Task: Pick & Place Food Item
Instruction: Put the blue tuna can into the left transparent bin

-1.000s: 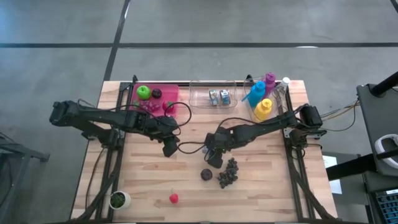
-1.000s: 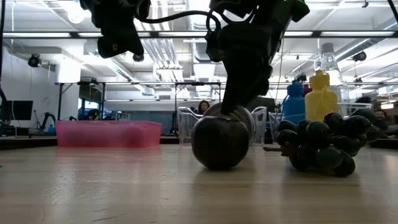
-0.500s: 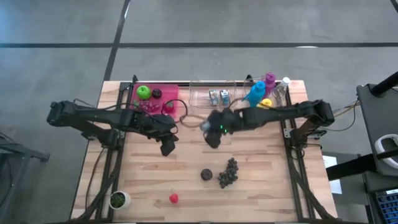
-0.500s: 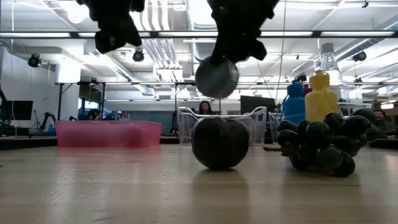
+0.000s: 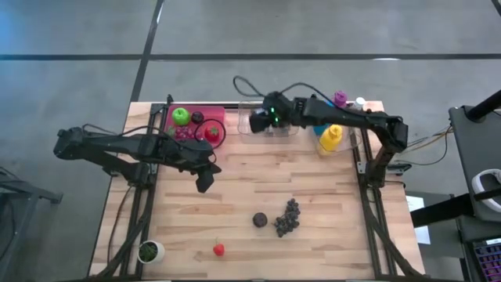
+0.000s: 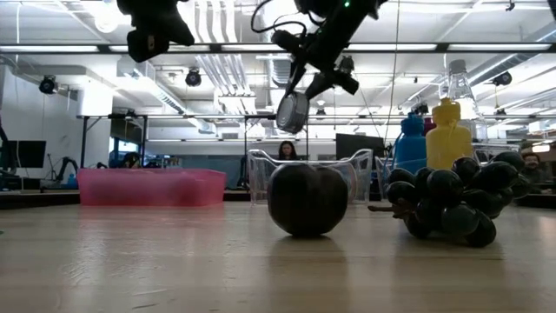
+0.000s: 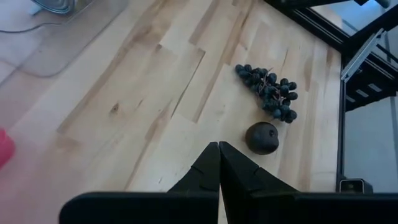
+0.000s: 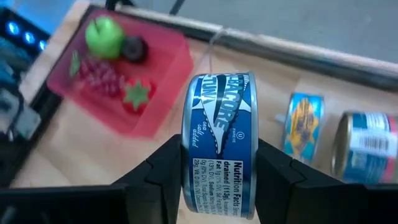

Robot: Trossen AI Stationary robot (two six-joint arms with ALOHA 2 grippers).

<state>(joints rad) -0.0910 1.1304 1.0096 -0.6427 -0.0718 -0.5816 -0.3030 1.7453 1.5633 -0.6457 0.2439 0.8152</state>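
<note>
Squarely in right pincer (image 8: pixel 217 165): blue-labelled round tin (image 8: pixel 219 143), on edge.

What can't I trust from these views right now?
- High view: right gripper hides the can it holds; the wrist view shows the can.
- Low view: pink bin wall hides its contents.
- Left wrist view: pink bin cut off by the edge.

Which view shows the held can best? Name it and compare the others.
The right wrist view: the blue can fills it, label readable, clamped by the right gripper. The low view shows only its round end; the high view barely shows it; the left wrist view misses it.
</note>
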